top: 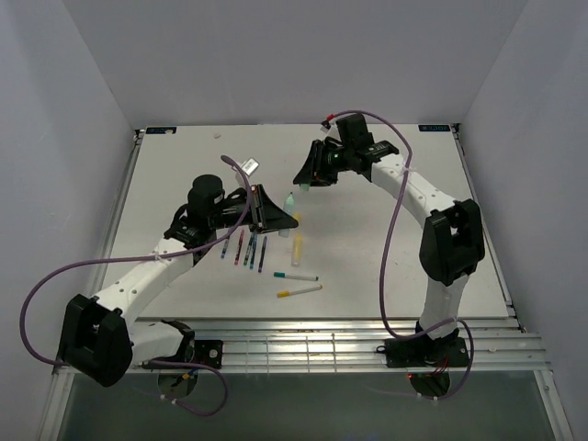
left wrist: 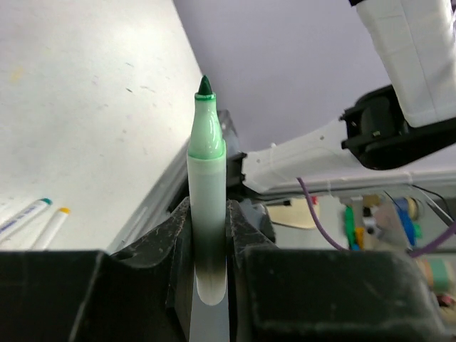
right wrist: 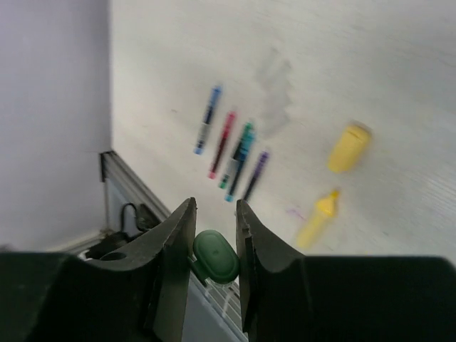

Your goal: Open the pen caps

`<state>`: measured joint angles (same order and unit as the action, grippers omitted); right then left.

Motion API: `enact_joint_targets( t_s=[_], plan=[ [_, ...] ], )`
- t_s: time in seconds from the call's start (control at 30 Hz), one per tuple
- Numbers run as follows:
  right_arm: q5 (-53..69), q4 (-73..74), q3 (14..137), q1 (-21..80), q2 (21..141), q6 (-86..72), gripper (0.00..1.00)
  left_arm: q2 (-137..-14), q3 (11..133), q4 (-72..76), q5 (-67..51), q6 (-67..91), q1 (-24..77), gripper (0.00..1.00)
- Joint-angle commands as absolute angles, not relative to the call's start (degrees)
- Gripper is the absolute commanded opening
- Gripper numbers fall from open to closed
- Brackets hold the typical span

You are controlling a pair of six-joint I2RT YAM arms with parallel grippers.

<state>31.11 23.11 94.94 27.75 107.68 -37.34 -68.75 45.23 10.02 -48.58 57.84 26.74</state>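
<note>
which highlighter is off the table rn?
The pale-green highlighter: clamped in the left hand, tip bare, with a green cap in the right hand. The yellow highlighter lies on the table.

Slim pens (top: 246, 250) lie left of the highlighter (top: 297, 248) on the table (top: 349, 257).

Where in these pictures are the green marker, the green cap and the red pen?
green marker (left wrist: 206, 142): left wrist view, on its pale-green neck just below the tip.
green cap (right wrist: 216, 256): right wrist view, on its rounded end.
red pen (right wrist: 221, 144): right wrist view, on the middle of its barrel.
</note>
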Motion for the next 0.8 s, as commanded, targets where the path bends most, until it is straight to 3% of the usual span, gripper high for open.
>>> enact_joint_targets(
  t_s=[0.0, 0.4, 0.77],
  plan=[
    [22.2, 41.4, 94.3, 27.5, 111.5, -27.1, 0.08, -66.2, 51.1, -14.8, -38.9, 42.2, 26.5, 0.00],
    [8.6, 46.3, 96.4, 30.1, 118.2, -28.7, 0.08, -60.5, 51.0, -24.0, -33.0, 40.3, 26.5, 0.00],
    [4.9, 46.3, 101.2, 31.4, 123.7, -30.2, 0.10, -54.6, 46.4, -24.9, -32.5, 42.4, 26.5, 0.00]
  ],
)
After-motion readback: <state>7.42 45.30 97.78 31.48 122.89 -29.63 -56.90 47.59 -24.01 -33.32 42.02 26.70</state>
